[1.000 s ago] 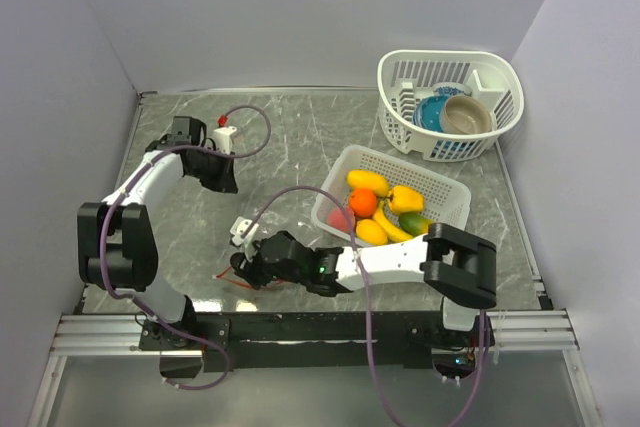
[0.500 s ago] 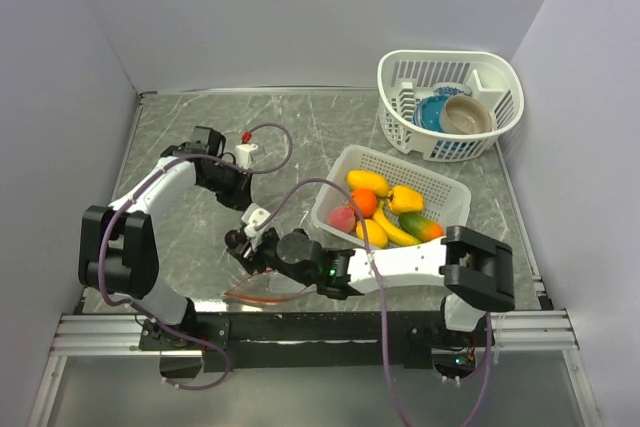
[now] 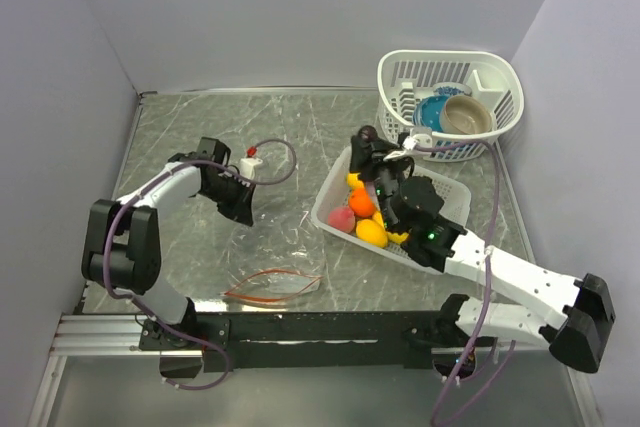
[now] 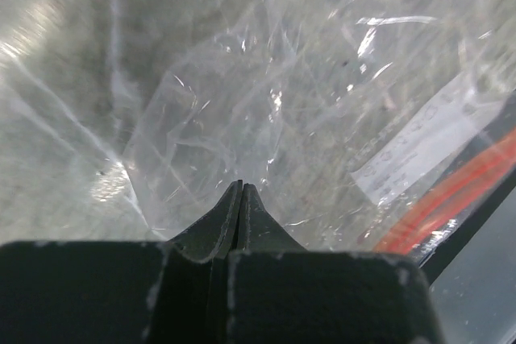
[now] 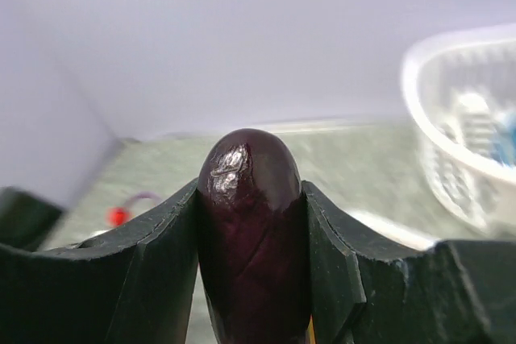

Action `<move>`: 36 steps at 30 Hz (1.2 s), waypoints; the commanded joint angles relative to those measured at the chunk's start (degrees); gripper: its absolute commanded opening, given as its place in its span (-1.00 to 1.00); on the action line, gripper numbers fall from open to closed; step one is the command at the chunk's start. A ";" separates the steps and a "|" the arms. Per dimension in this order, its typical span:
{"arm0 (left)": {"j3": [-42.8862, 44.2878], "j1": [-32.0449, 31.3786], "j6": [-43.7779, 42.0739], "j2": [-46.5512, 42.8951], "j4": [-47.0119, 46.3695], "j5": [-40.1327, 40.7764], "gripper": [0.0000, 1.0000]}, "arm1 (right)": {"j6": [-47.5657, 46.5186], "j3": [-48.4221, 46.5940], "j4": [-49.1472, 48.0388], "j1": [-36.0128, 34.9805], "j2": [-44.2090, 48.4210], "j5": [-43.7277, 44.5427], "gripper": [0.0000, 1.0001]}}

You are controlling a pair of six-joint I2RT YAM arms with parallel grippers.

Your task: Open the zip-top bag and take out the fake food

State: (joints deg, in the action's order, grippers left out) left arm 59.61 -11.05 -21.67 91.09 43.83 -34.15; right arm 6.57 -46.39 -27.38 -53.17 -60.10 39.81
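Note:
The zip-top bag [image 3: 262, 257] lies limp on the table, its red-orange zip strip [image 3: 275, 287] near the front edge. My left gripper [image 3: 243, 209] is shut on nothing, just above the bag's far end; in the left wrist view its closed tips [image 4: 242, 185] hover over the crinkled clear plastic [image 4: 282, 94]. My right gripper [image 3: 370, 142] is shut on a dark purple piece of fake food [image 5: 250, 223], held in the air above the far left corner of the white mesh basket [image 3: 328, 209]. Yellow, orange and pink fake food [image 3: 362, 204] lies in that basket.
A round white basket [image 3: 495, 72] with a blue bowl [image 3: 432, 112] and a tan bowl [image 3: 467, 115] stands at the back right. Grey walls close in the table on three sides. My right arm stretches across the mesh basket's right half.
My right gripper has lifted the dark purple piece from the bag at the front left and carried it up and right to over the mesh basket. The bag has slumped flat.

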 commanded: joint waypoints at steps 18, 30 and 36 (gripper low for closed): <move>2.95 1.11 6.29 12.18 -21.86 25.19 -0.98 | 17.87 2.36 24.91 7.02 -12.14 1.94 0.93; 16.67 4.90 10.51 2.18 -9.31 10.61 0.98 | 17.70 -4.32 26.14 2.99 -19.46 3.07 1.00; 13.52 4.90 11.29 -13.55 -7.18 7.08 0.99 | 21.19 -6.61 37.03 -1.41 -7.87 5.53 1.00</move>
State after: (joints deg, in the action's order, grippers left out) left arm 73.41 -5.93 -12.03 86.87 33.95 -22.33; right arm 24.67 -49.56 3.88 -51.72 -76.90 40.36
